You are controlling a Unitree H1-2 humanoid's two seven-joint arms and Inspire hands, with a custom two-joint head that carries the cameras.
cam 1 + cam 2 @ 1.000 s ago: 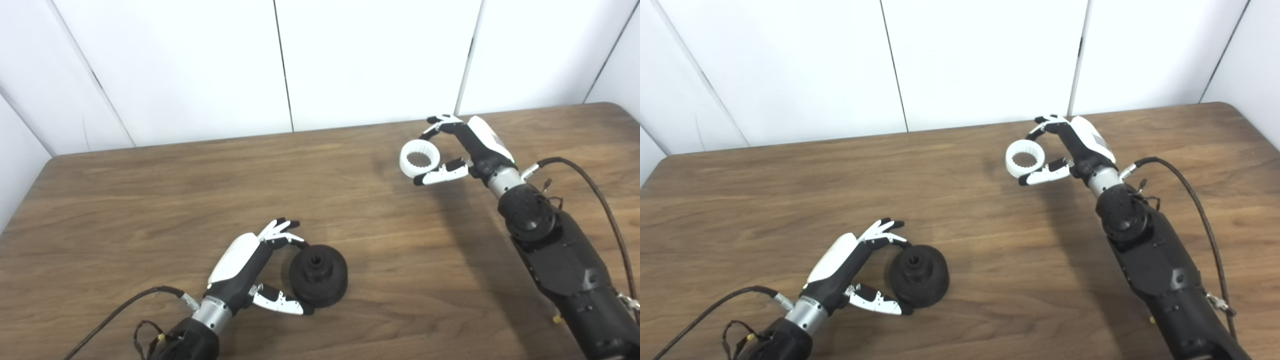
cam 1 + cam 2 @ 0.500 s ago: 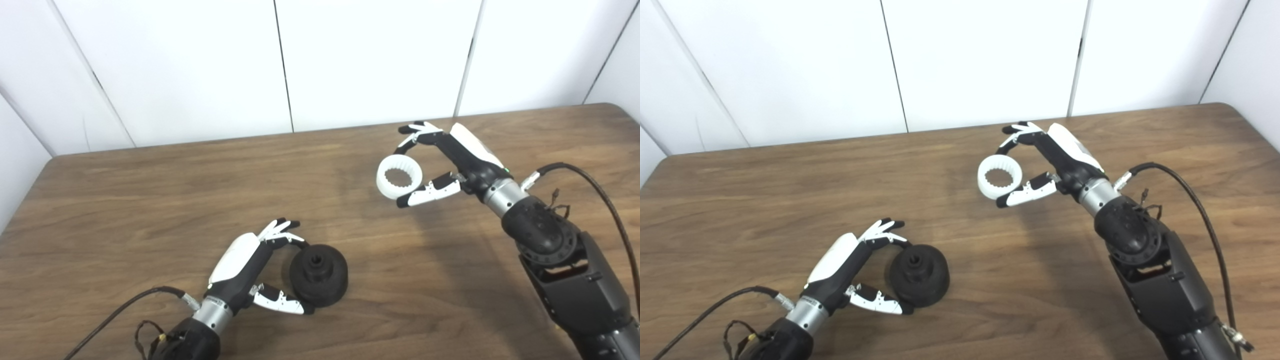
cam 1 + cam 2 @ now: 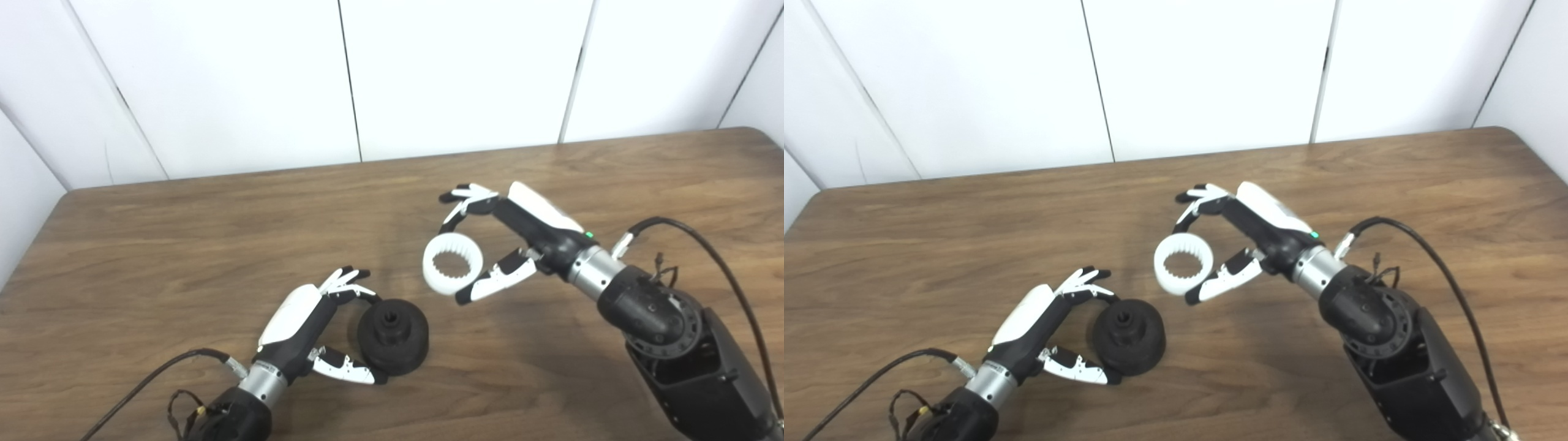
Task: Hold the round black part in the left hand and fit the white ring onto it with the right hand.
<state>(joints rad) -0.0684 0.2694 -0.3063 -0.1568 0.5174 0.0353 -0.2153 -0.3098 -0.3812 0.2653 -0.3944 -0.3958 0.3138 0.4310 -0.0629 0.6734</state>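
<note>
Two hands: both at work over a brown wood-grain desk (image 3: 184, 245) backed by white wall panels (image 3: 453, 73)
Left hand (image 3: 306, 331): low at the near left, fingers (image 3: 346, 283) curled over the far side and thumb along the near side of the round black part, grasping it where it sits
Round black part (image 3: 393, 335): resting on the desk at near centre, domed, with a small raised hub and hole facing up
Right hand (image 3: 508, 242): raised above the desk right of centre, arm reaching in from the lower right, grasping the white ring between its fingertips above and thumb below
White ring (image 3: 452, 272): held in the air, toothed on its inner face, opening toward the camera, up and to the right of the black part and apart from it
Cables (image 3: 704, 245): black leads trail from both wrists
</note>
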